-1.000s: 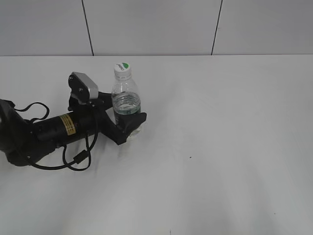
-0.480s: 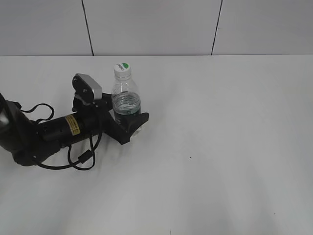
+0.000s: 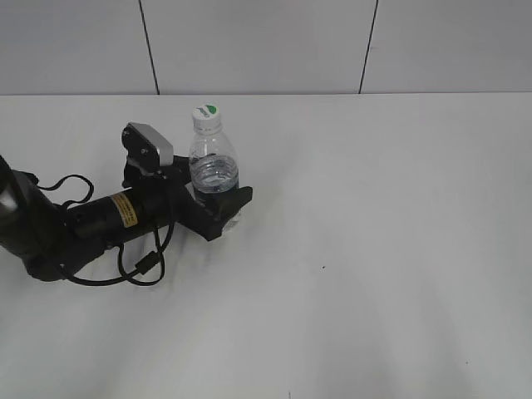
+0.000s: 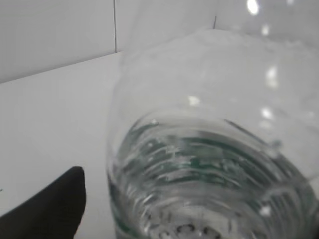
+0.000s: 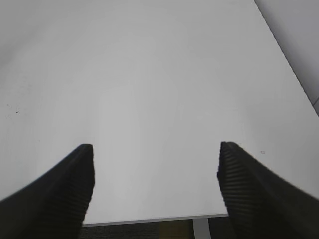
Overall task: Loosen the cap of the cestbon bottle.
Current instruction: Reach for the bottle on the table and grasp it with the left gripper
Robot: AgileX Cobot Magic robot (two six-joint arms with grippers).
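- Bracing the cestbon bottle upright toward the table's far-left part, the left gripper has its jaws wide around the lower body.
- Right gripper hangs wide open and empty; next it must reach the cap and twist.

I see big white table, flat, plain top. Grey wall panels behind far edge. Small clear bottle stands upright on table, left of middle, near back. White cap with green patch on bottle top. Some water inside bottle. Tiny dark speck on table right of bottle. From right wrist camera I see table's near edge.
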